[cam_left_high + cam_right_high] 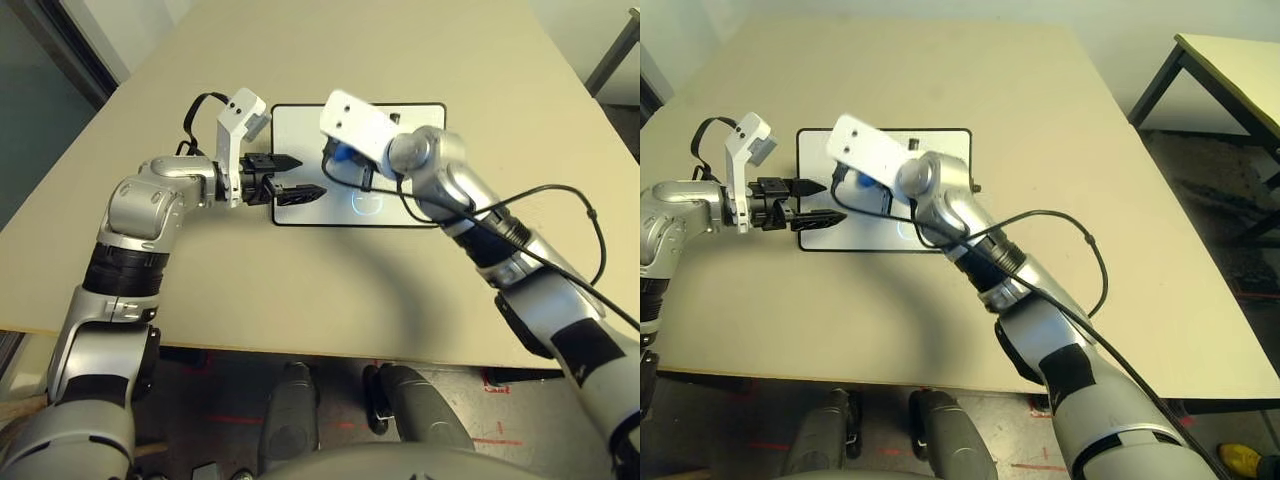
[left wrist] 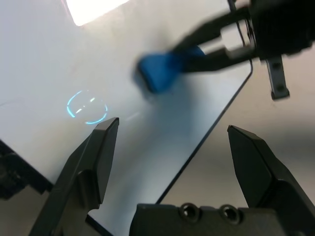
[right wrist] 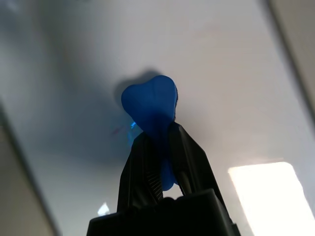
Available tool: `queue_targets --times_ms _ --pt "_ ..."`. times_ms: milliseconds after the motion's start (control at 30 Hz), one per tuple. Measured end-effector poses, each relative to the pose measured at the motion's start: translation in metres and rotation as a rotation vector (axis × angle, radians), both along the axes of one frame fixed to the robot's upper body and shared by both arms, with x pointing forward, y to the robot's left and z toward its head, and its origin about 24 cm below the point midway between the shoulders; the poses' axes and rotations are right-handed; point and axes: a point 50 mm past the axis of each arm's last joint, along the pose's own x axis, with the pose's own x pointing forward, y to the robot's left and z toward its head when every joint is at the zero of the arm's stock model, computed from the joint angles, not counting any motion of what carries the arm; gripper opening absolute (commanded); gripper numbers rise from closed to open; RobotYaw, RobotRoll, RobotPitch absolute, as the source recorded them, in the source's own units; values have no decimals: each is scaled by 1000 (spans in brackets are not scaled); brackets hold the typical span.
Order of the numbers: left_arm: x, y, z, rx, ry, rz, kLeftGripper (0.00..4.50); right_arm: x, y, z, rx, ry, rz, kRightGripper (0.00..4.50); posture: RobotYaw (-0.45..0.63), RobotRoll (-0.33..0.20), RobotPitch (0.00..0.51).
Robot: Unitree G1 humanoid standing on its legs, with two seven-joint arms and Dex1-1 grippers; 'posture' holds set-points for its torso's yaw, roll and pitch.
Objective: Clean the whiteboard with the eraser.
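1. Closest to where the robot stands is the bare front stretch of the beige table [image 1: 300,300], with both silver forearms reaching over it toward the middle.
2. The left end effector [image 1: 296,176] sits at the near left corner of the whiteboard [image 1: 410,210], its two black fingers spread wide with nothing between them. From the left wrist view the board's black edge runs through the gap, so it appears to be bracing or guarding that corner, though I can't tell whether it actually touches.
3. The right end effector [image 3: 160,147] is clamped narrow on the blue eraser [image 3: 150,105], pinching it at its waist so the rounded end sticks out onto the white surface.
4. The eraser is over the board's middle-left area, pressed to or just off the surface; a faint red trace shows beside it in the right wrist view.
5. Risks, as I judge them: the thin pinch could let the eraser pivot or slip out under a hard stroke; an unbraced board could slide across the table; and a stroke toward the left could bring the two end effectors into each other, since they are near.
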Motion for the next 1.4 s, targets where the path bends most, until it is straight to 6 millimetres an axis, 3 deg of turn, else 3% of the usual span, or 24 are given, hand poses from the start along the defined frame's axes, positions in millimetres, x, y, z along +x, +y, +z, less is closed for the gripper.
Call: queue_targets --times_ms 167,333,467,700,833,1100,1233,1333,1400 --pt "0 0 0 1 0 0 4500 -11 -10 -16 -80 55 9 348 8 0 126" --pt "0 0 0 1 1 -2 4500 -12 -11 -18 -94 59 8 347 6 0 125" --pt "0 -1 1 2 0 -6 4500 -5 -3 -11 -72 65 5 347 4 0 125" --pt "1 -3 1 2 4 -18 4500 14 3 20 48 -6 -71 336 -4 0 125" --pt "2 -3 1 1 7 -20 4500 14 2 24 63 -19 -70 336 -4 0 128" --pt "2 -3 2 3 4 -21 4500 -16 -6 -9 -35 73 15 335 -6 0 132" --pt "2 -3 2 3 4 -21 4500 -17 -7 -11 -26 105 -10 335 -5 0 133" --pt "2 -4 3 0 -4 -22 4500 -8 -9 0 64 142 -84 334 7 0 131" --pt "4 -6 6 -24 -48 -19 4500 0 -17 23 186 152 -158 334 7 0 131"
